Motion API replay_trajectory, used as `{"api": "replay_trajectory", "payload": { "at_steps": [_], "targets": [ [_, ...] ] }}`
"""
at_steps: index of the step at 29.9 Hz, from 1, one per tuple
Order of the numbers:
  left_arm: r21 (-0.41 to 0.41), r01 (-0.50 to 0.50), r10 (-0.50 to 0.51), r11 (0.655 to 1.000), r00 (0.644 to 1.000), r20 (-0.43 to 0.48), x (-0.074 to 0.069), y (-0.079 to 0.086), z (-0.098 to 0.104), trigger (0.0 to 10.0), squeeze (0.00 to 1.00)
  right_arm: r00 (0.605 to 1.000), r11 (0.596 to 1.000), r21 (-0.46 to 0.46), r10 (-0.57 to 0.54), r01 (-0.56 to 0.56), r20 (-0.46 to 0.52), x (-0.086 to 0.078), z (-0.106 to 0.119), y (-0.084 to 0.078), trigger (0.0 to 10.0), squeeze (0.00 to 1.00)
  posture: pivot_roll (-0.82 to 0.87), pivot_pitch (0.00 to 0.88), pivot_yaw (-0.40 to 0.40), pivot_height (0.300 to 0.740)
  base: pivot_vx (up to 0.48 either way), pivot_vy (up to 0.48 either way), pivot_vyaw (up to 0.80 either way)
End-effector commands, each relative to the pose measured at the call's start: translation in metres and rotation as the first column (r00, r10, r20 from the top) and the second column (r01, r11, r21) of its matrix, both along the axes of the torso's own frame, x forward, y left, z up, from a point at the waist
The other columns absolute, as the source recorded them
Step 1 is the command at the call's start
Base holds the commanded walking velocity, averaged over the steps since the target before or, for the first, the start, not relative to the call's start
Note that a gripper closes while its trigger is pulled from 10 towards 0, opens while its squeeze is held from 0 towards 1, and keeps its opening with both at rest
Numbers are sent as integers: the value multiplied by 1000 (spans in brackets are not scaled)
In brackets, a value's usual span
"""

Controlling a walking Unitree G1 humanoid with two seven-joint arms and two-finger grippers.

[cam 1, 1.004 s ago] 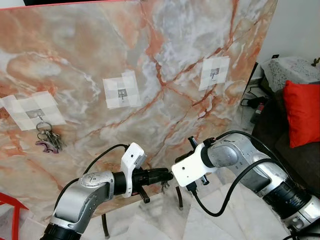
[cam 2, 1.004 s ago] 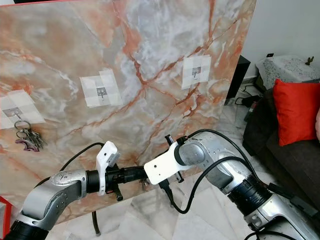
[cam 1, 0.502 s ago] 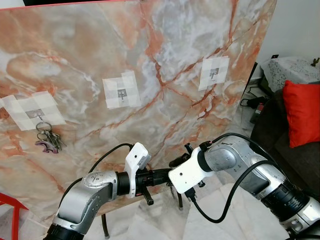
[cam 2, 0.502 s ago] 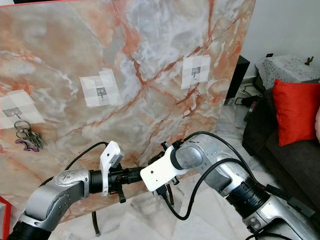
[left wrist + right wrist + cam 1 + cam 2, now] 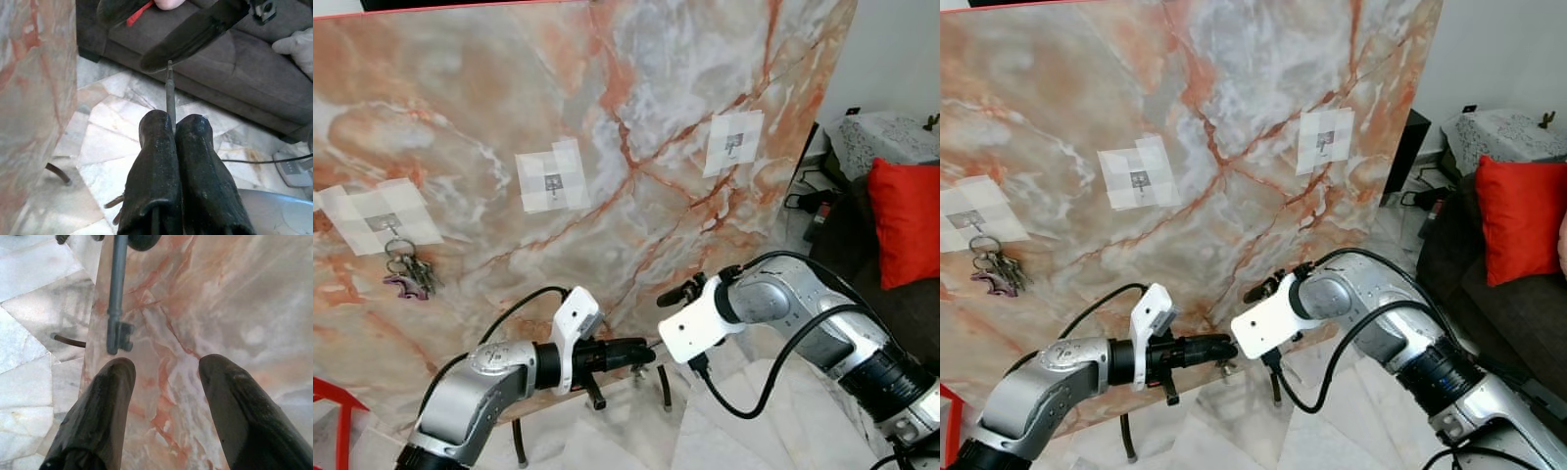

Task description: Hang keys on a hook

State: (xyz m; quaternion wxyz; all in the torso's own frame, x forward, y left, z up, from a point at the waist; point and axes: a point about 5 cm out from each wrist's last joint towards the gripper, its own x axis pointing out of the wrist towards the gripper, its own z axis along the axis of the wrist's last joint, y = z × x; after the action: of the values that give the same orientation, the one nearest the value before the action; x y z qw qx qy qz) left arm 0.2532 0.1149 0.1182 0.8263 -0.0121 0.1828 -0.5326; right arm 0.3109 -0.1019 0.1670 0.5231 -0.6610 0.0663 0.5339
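My left gripper (image 5: 644,348) is shut on a grey key (image 5: 169,93), whose thin shaft sticks out past the fingertips (image 5: 193,128). That key (image 5: 116,298) hangs close in front of my right gripper (image 5: 168,367), which is open and holds nothing. The right gripper (image 5: 674,294) sits just right of and slightly above the left one, low before the marble panel (image 5: 607,117). The panel carries three taped hooks: a left hook (image 5: 386,225) bearing a bunch of keys (image 5: 408,274), a bare middle hook (image 5: 552,182) and a bare right hook (image 5: 732,145).
A red cushion (image 5: 906,220) lies on a dark sofa at the right, behind it a small cloth-covered table (image 5: 886,137). The panel's metal stand legs (image 5: 519,441) rest on the tiled floor. A red frame (image 5: 337,411) shows at lower left.
The right gripper has drawn back up and to the right, away from the left gripper's tip. The left gripper, still clamping the key, has stayed almost in place.
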Motion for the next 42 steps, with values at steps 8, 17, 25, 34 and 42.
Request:
{"api": "replay_trajectory", "payload": {
  "at_steps": [8, 17, 25, 34, 42],
  "targets": [
    [78, -296, 285, 952, 949, 134, 18, 30, -4, 10000, 0, 981, 979, 73, -191, 188, 26, 17, 7, -32, 10000, 0, 107, 46, -47, 740, 0, 0, 0],
    [-98, -632, 634, 769, 735, 240, 22, 52, 3, 10000, 0, 782, 724, 296, -559, 623, -277, 5, -67, -76, 10000, 0, 93, 37, -48, 740, 0, 0, 0],
    [-196, -811, 812, 551, 468, 349, -13, 67, 3, 10000, 0, 379, 326, 200, -704, 924, -601, -48, -173, -90, 10000, 0, 114, 25, -60, 740, 0, 0, 0],
    [-223, -959, 832, 176, 24, 554, -21, 101, -2, 10000, 0, -105, -196, 65, -741, 978, -663, -96, -231, -95, 10000, 0, 141, 0, -72, 740, 0, 0, 0],
    [-147, -913, 584, 380, 114, 803, -18, 80, -2, 10000, 0, -280, -371, -7, -689, 928, -668, -120, -248, -89, 10000, 0, 175, 0, -79, 740, 0, 0, 0]
  ]
}}
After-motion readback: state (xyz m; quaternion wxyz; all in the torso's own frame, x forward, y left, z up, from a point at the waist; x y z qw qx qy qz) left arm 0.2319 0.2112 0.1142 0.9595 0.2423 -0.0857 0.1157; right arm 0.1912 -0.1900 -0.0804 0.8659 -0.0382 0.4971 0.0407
